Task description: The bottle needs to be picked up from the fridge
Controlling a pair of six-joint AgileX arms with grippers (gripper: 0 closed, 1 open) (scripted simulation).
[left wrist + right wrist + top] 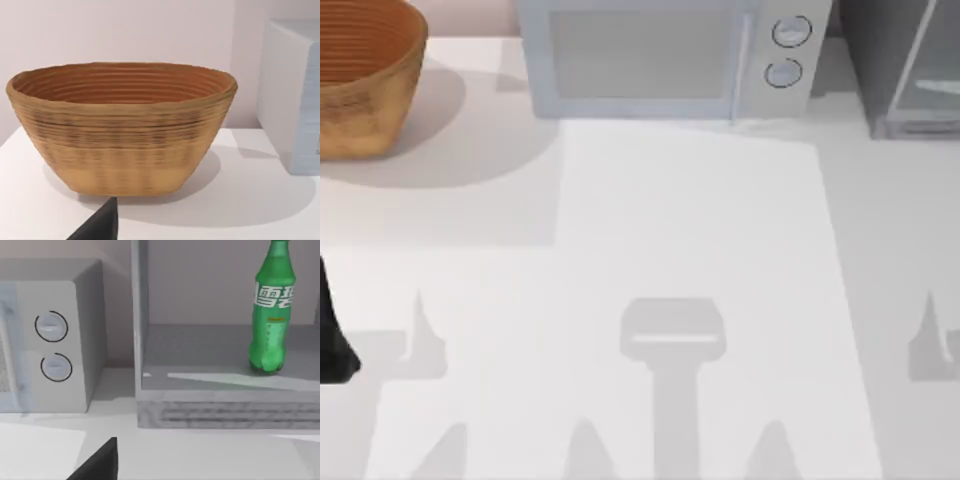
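Bottle (270,315) upright on fridge (220,410) shelf, microwave (50,335) beside, basket (120,130) far left; claw states unclear.

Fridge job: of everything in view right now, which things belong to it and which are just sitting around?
Part of the job:
- bottle, green, upright on the fridge floor
- fridge, at the table's right rear

Just sitting there:
- woven basket, left rear corner
- microwave, rear middle, door closed
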